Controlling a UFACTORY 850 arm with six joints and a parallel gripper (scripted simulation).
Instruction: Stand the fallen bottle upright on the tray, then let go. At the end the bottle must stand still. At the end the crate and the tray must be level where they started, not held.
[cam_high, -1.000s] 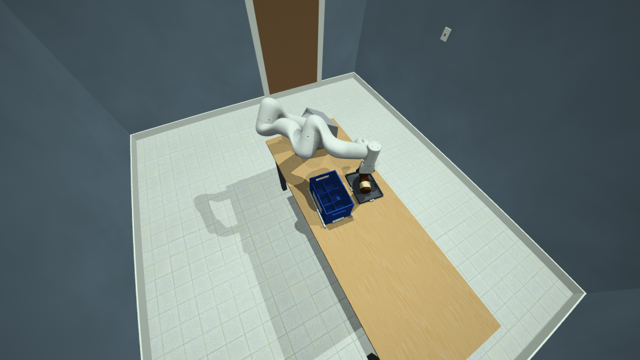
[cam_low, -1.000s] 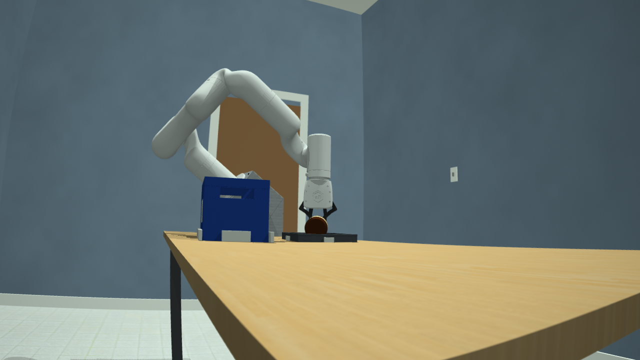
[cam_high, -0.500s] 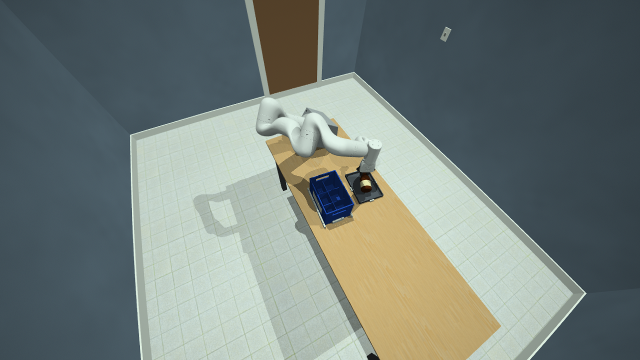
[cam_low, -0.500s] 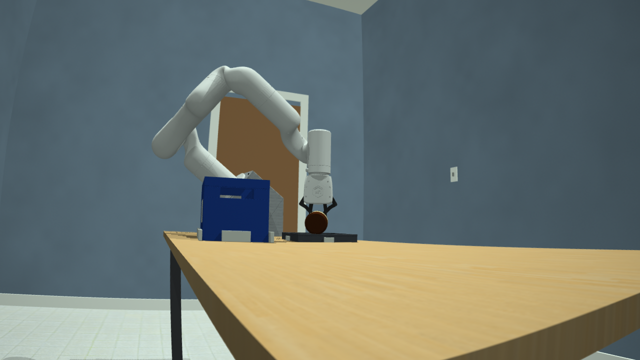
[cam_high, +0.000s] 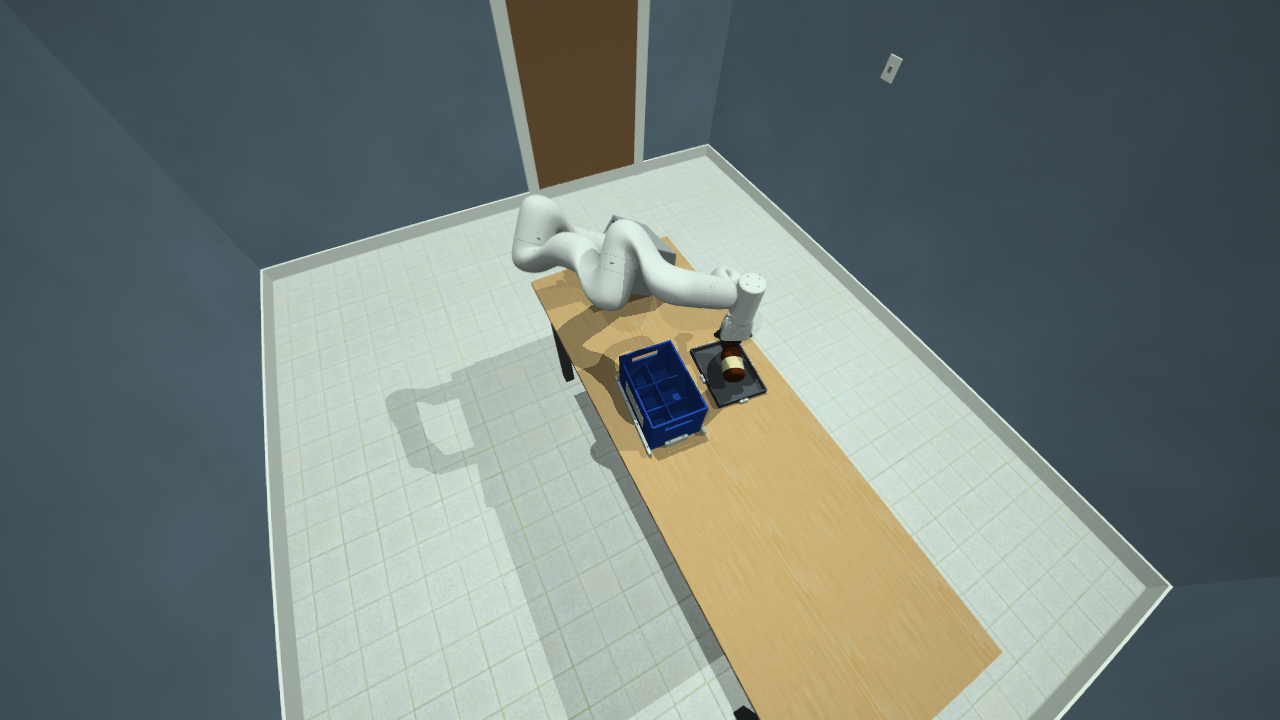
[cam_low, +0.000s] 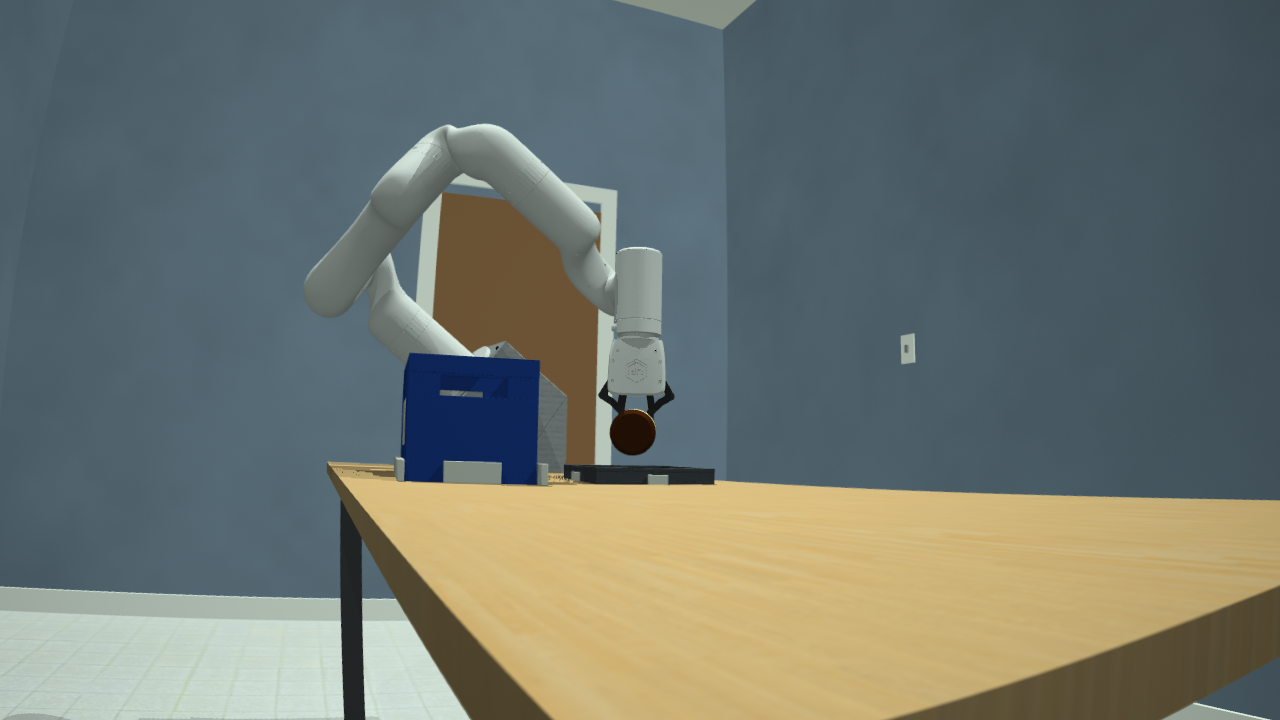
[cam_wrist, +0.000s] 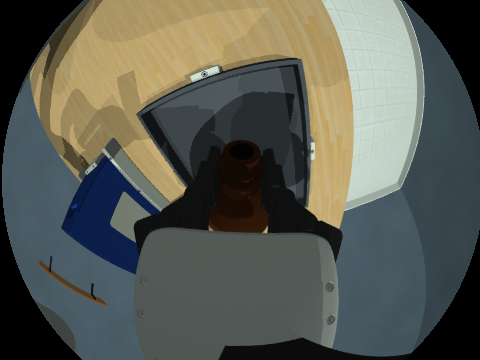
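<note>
The white arm's black 2-fingered gripper (cam_low: 634, 413) is clamping the brown glass bottle with the cream label (cam_low: 632, 432), which is hanging horizontal in the air above the flat dark grey tray (cam_low: 689, 472), beside the blue plastic crate (cam_low: 469, 416). The wrist view is showing the fingers pinching near the neck. The bottle is looking rigid, smooth and probably slippery; being round, it is likely to pivot between the pads, so a hold on its body seems steadier.
</note>
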